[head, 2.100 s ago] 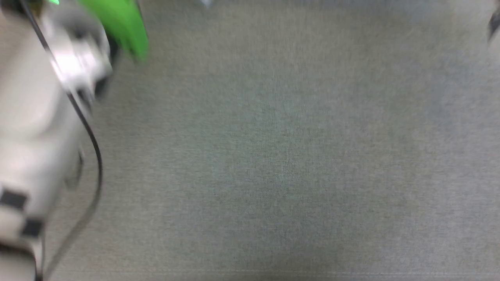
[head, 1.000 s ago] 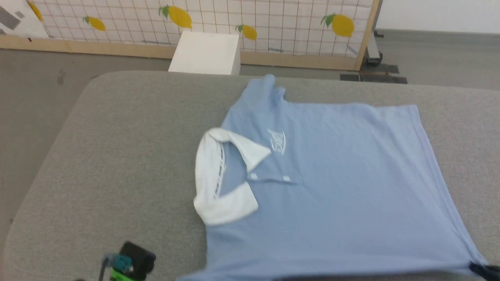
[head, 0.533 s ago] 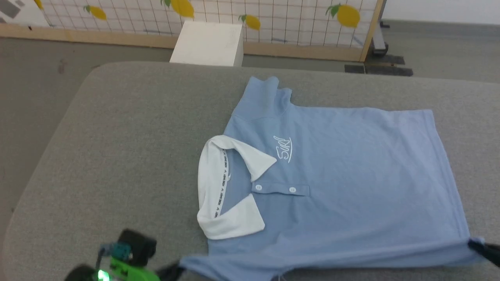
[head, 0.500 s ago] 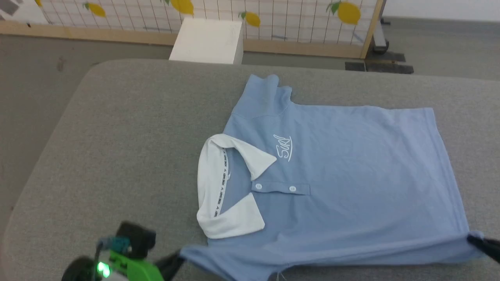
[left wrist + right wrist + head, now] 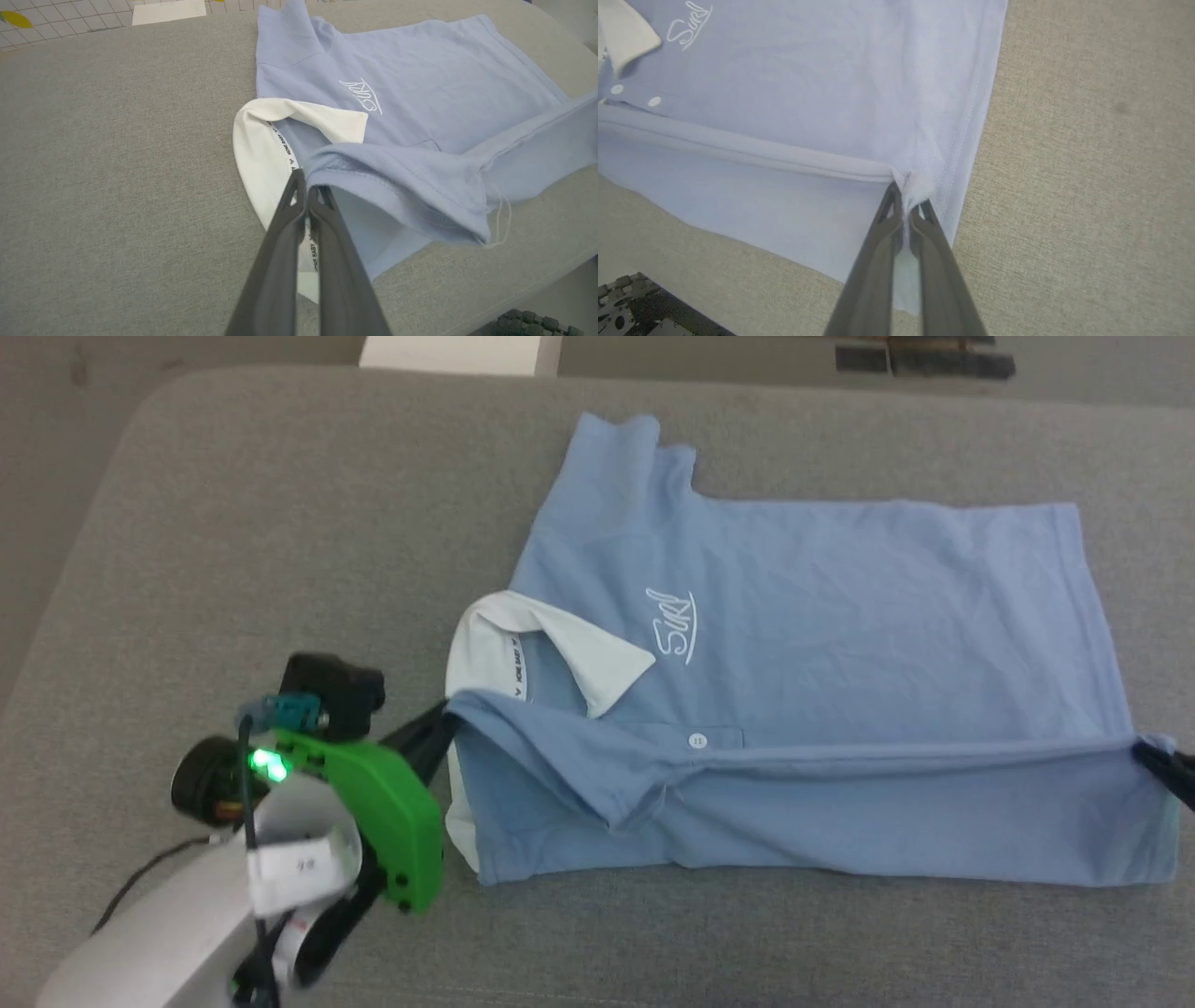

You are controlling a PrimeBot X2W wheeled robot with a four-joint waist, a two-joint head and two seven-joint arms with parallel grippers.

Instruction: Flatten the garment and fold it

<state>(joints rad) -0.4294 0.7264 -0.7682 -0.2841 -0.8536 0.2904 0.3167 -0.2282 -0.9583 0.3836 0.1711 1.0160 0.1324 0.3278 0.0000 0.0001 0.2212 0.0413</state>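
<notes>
Head view: a light blue short-sleeved polo shirt (image 5: 840, 607) lies on the grey fabric-covered bench (image 5: 233, 523), its near edge raised in a long ridge that runs from its white collar (image 5: 485, 644) across the placket. The left tool (image 5: 446, 717) is clamped on a stitched blue edge just beside the collar. The right tool (image 5: 1158, 761) is pinched tight on the hem corner, well apart from the collar.

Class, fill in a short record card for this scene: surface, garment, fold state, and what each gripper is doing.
Surface: grey fabric-covered top
Garment: light blue polo shirt, white collar, front up
Fold state: near edge doubled over toward the placket
Left gripper: shut on shirt edge beside collar
Right gripper: shut on hem corner
</notes>
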